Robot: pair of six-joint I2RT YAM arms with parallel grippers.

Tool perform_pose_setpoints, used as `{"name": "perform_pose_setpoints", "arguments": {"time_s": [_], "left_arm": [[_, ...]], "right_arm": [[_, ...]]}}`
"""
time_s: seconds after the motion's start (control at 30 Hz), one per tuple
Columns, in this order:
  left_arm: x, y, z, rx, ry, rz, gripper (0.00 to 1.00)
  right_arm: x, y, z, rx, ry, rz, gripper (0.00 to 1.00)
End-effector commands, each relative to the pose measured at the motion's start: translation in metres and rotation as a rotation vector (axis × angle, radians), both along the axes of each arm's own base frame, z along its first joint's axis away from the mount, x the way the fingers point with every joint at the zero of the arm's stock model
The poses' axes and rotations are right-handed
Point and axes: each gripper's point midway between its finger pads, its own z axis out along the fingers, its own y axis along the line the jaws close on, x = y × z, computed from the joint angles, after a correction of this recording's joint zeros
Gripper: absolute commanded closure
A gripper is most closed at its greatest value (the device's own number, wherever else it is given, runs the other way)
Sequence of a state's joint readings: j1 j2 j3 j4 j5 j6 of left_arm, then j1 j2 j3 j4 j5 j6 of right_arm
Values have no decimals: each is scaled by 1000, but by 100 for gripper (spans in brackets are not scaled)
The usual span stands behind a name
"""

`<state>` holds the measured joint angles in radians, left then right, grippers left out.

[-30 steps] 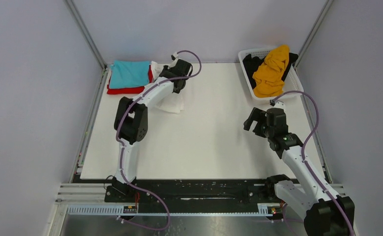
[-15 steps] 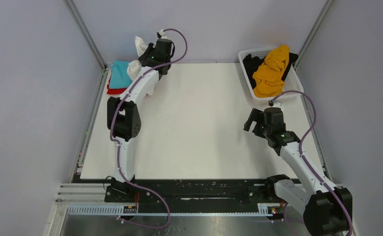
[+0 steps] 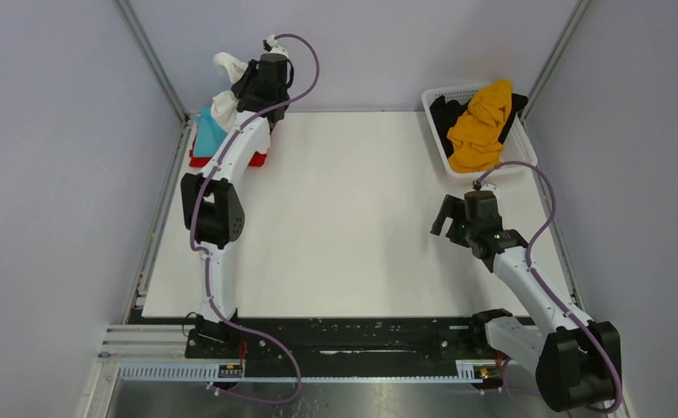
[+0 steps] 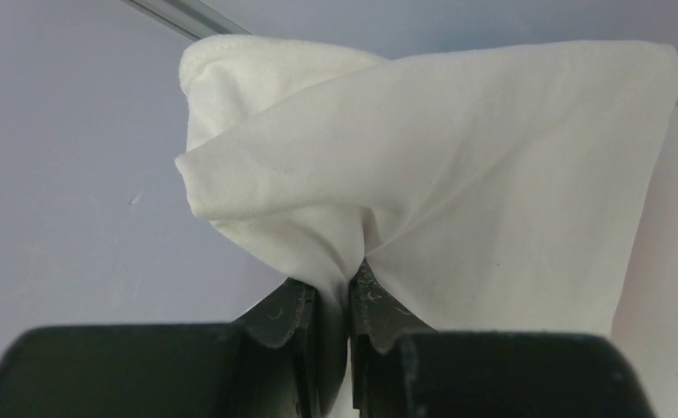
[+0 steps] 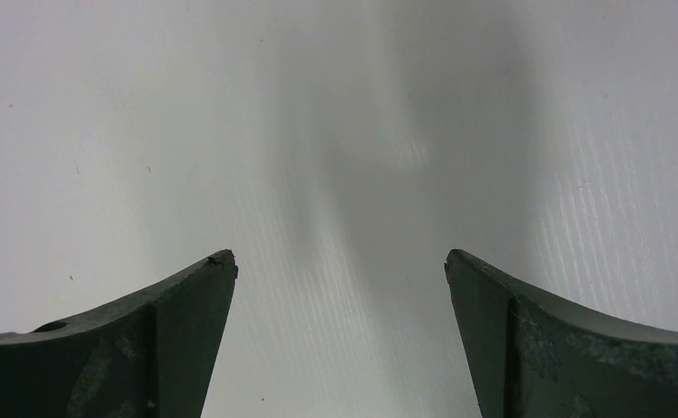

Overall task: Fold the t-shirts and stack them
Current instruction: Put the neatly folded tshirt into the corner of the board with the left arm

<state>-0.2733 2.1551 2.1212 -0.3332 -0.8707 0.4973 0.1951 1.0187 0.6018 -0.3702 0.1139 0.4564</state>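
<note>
Left side: your left gripper is up over the far-left corner of the white table. Its jaws are nearly closed, pinching a bunched fold of the large white cloth t-shirt. In the left wrist view, the left gripper has that fold squeezed between both fingers. The same large white cloth t-shirt fans out beyond them against the grey wall. From the top view the shirt is held in the air, part above the gripper and part drooping toward the stack below.

The stack is a folded teal cloth t-shirt lying on a red cloth t-shirt. It sits at the table's far-left corner, partly hidden by the left arm. You can't tell whether the hanging white cloth touches the teal one.

Right side: your right gripper hovers over bare table near the right edge, jaws spread wide, holding nothing. The right wrist view agrees. On the right gripper the fingers are well apart, with only table surface between them.

The white plastic lattice basket is at the far-right corner. In it, a crumpled orange-yellow cloth t-shirt is heaped on a black cloth t-shirt. The right gripper is near the basket's near end, not touching it.
</note>
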Motion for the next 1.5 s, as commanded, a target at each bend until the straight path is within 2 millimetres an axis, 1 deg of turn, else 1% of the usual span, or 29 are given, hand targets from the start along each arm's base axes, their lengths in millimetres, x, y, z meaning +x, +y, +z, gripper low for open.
{"name": "perform_pose_setpoints", "arguments": {"time_s": [0.0, 0.2, 0.33, 0.5, 0.6, 0.7, 0.87, 0.97, 1.07, 1.13, 1.2, 1.23, 1.3, 1.33, 1.37, 1.4, 1.47], "left_arm": [[2, 20, 58, -33, -165, 14, 100], [25, 30, 25, -8, -124, 17, 100], [39, 33, 6, -48, -103, -21, 100], [52, 39, -5, -68, -111, -22, 100], [58, 47, -10, -75, -122, -15, 100], [64, 55, -21, -81, -123, -7, 100], [76, 78, -42, -87, -139, 45, 100], [81, 86, -50, -99, -149, 58, 95], [85, 88, -58, -108, -147, 53, 90], [87, 91, -64, -107, -148, 62, 84], [89, 93, -68, -103, -149, 64, 73], [90, 93, -70, -98, -154, 69, 65], [91, 96, -71, -84, -161, 84, 44], [90, 98, -70, -80, -174, 98, 28], [90, 100, -68, -79, -189, 111, 7], [90, 101, -68, -81, -197, 119, 3], [90, 99, -68, -100, -202, 114, 1]], "right_arm": [[12, -4, 17, -14, -39, -30, 1], [10, -9, 16, -38, -13, -43, 1], [11, -10, 14, -49, 2, -48, 0], [14, -11, 10, -63, 31, -49, 0], [13, -13, 6, -79, 54, -51, 0], [13, -13, 2, -83, 70, -50, 0], [14, -13, -2, -90, 85, -49, 1], [14, -16, -4, -103, 99, -53, 0], [14, -17, -6, -115, 116, -54, 1], [14, -17, -7, -119, 130, -49, 0], [14, -17, -8, -121, 139, -49, 0], [14, -17, -8, -123, 144, -50, 0], [14, -17, -8, -124, 143, -48, 1], [14, -17, -7, -125, 142, -47, 0], [14, -17, -7, -126, 142, -47, 0], [14, -17, -7, -126, 140, -48, 0], [14, -18, -6, -129, 137, -47, 1]]}}
